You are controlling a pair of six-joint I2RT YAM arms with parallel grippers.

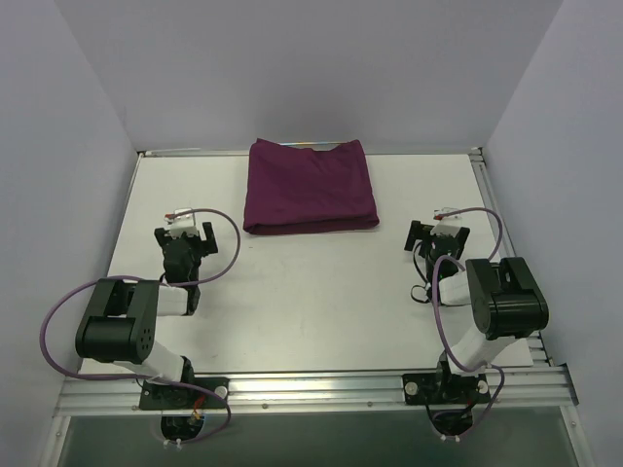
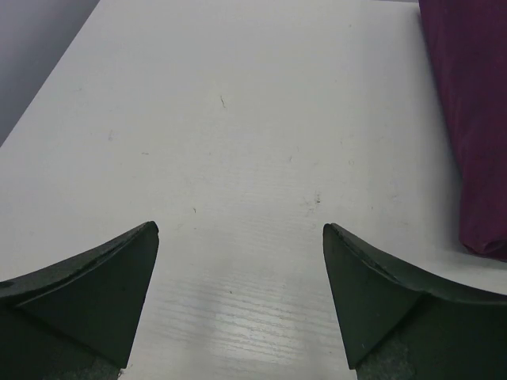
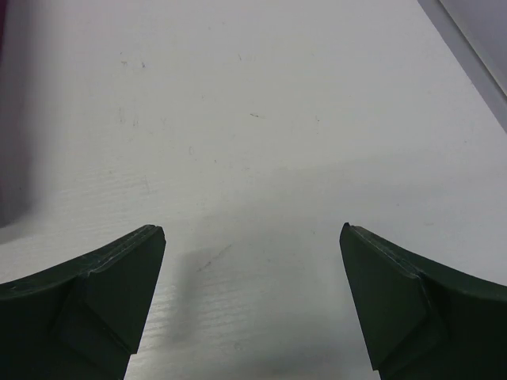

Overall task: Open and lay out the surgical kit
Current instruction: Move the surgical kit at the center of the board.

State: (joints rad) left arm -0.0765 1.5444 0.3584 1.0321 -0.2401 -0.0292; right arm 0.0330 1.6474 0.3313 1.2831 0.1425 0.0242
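Note:
The surgical kit (image 1: 310, 186) lies as a folded dark purple cloth bundle at the back middle of the white table; whatever is wrapped inside is hidden. Its left edge (image 2: 474, 119) runs down the right side of the left wrist view. My left gripper (image 1: 185, 233) hovers over bare table to the bundle's left, open and empty (image 2: 240, 229). On the other side, my right gripper (image 1: 437, 233) sits to the bundle's right, also open with nothing between its fingers (image 3: 252, 228).
The white table (image 1: 311, 302) is boxed in by pale walls at the left, back and right. A metal rail (image 1: 311, 389) runs along the near edge where both arm bases are bolted. Purple cables loop beside each arm.

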